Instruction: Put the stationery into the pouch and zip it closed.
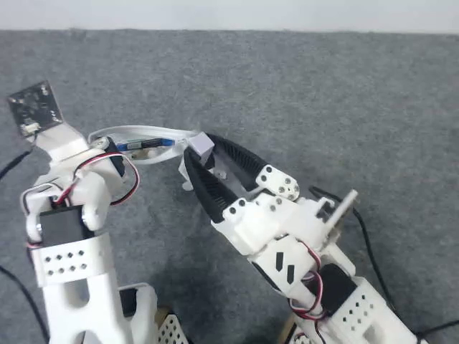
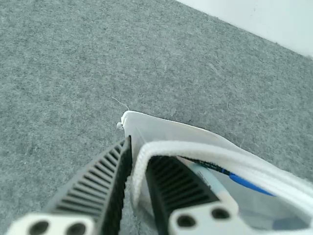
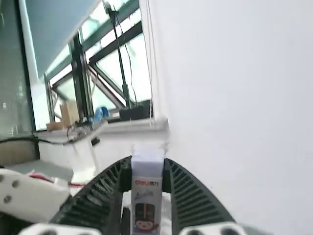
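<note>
Left gripper (image 2: 138, 159): we found it clamped on the pouch (image 2: 181, 134) rim, one finger inside the mouth and one outside.
Pouch: we saw it over the grey mat (image 1: 323, 93), with a blue pen (image 2: 247, 182) inside.
Right gripper (image 1: 203, 150): we found it clenched around a white eraser (image 3: 146, 196).
Eraser: we noted it just beside the pouch mouth.

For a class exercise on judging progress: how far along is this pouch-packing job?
Done: a blue pen already lies inside the pouch. In hand: the left tool clamps the pouch's rim, and the right tool grips an eraser, held by the pouch's end in the high view. Left: put the eraser in, then zip the pouch, which is open.
</note>
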